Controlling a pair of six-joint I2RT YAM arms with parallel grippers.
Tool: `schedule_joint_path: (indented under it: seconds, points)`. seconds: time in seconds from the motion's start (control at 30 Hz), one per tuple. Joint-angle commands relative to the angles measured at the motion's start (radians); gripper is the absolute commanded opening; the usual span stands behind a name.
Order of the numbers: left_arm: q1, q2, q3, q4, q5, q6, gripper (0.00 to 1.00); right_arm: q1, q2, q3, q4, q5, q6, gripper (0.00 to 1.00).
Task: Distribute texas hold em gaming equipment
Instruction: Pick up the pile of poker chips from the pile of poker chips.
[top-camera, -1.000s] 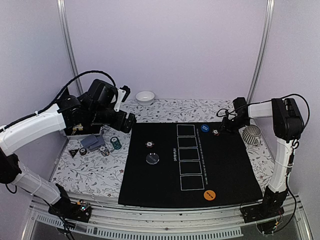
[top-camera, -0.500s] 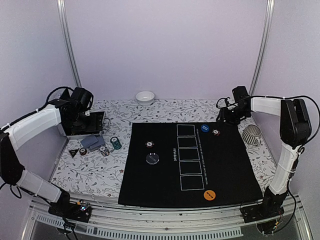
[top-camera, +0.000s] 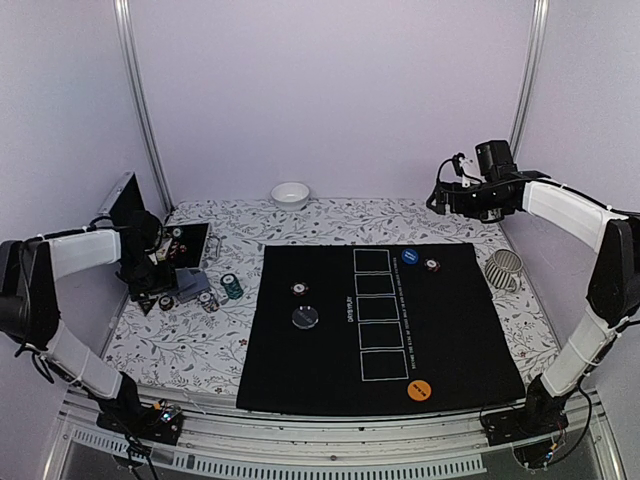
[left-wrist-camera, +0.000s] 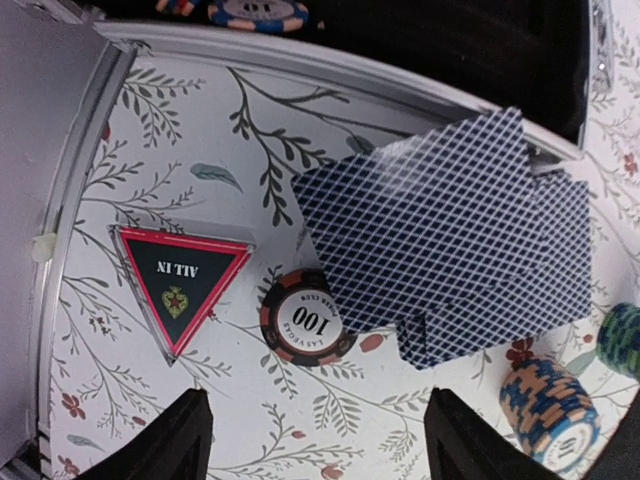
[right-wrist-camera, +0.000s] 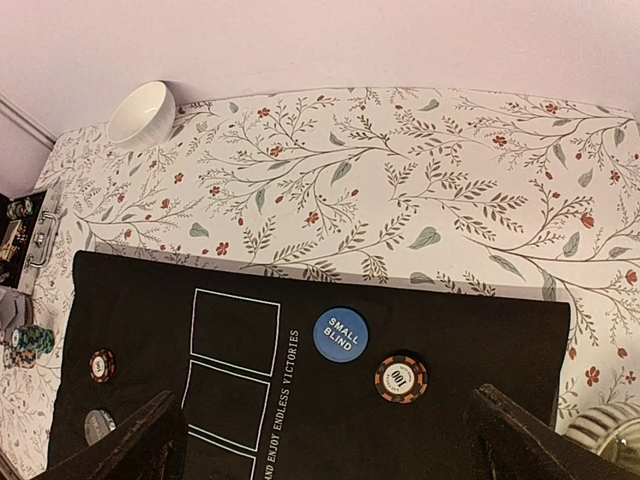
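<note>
Top view: on the mat (top-camera: 460, 330) you have three discs, blue disc (top-camera: 410, 256), dark disc (top-camera: 305, 317) and orange disc (top-camera: 419, 390), plus two small chips (top-camera: 299, 288). Left wrist view: your left gripper (left-wrist-camera: 325, 420) is parted and empty over the cards (left-wrist-camera: 440, 250) at the left, with one loose chip (left-wrist-camera: 307, 318) at their edge. The cards look thin and slick, so lift by an edge. Right wrist view: your right gripper (right-wrist-camera: 330, 440) is wide apart and empty.
</note>
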Motion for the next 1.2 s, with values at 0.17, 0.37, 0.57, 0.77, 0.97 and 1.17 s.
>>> schedule_joint_path:
  seconds: [0.17,0.37,0.57,0.77,0.97,1.17]
  points:
    - [0.050,0.097,-0.068,0.121,0.074,0.022,0.66,0.001,-0.016,-0.001,-0.020,-0.007,-0.029,0.99]
    - [0.058,0.166,-0.062,0.147,0.078,0.041,0.69,0.000,-0.012,-0.002,-0.020,-0.017,-0.030,0.99]
    - [0.068,0.220,-0.036,0.152,0.084,0.047,0.66,0.000,-0.015,-0.002,-0.020,-0.017,-0.031,0.99]
    - [0.069,0.212,-0.040,0.141,0.113,0.044,0.51,0.000,-0.019,-0.004,-0.022,-0.015,-0.032,0.99]
    - [0.068,0.217,-0.043,0.120,0.111,0.048,0.51,-0.001,-0.019,-0.002,-0.020,-0.021,-0.034,0.99]
    - [0.068,0.238,-0.052,0.129,0.135,0.044,0.49,0.000,-0.025,-0.003,-0.020,-0.023,-0.037,0.99]
